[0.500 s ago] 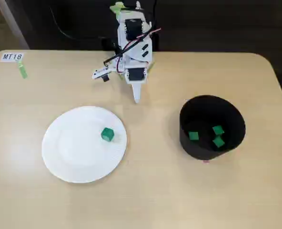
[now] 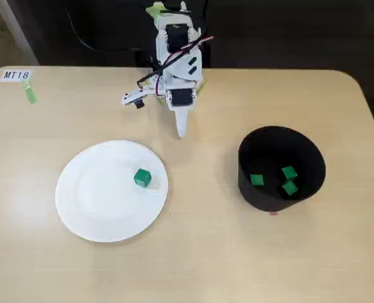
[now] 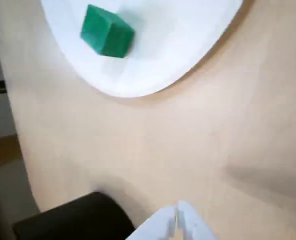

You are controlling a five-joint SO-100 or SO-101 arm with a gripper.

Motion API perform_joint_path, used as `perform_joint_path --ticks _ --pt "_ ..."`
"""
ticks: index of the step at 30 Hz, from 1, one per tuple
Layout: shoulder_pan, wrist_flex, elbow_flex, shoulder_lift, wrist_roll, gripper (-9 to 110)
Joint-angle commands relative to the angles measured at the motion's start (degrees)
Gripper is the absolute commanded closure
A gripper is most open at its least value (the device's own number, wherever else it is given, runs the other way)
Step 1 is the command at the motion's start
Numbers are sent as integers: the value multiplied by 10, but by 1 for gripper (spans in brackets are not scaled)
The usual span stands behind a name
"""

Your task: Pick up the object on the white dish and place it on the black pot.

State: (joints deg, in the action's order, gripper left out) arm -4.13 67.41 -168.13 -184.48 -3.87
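In the fixed view the white arm (image 2: 174, 60) stands folded at the far edge of the pale wooden table (image 2: 199, 252), its white two-finger gripper (image 2: 181, 130) pointing down at the bare tabletop between the round white paper dish (image 2: 89, 202) and the black cylindrical pot (image 2: 247, 180). The wrist view shows the fingertips (image 3: 185, 216) pressed together, holding nothing. A small green cube (image 2: 143, 178) sits on the dish, right of its centre. Three more green cubes (image 2: 289, 172) lie inside the pot. A small white label (image 2: 16, 75) lies at the table's far left corner.
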Motion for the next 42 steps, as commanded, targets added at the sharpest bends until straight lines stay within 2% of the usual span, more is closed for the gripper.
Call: perform_joint_path --ticks 1,8,15,28,34,42 --pt "0 3 87 -38 0 101" --pt "-10 -13 256 190 0 101" --pt "0 26 412 358 -27 101" --pt "54 34 423 455 -136 101" --pt "93 -16 420 520 -72 101" --pt "145 -32 533 684 6 101"
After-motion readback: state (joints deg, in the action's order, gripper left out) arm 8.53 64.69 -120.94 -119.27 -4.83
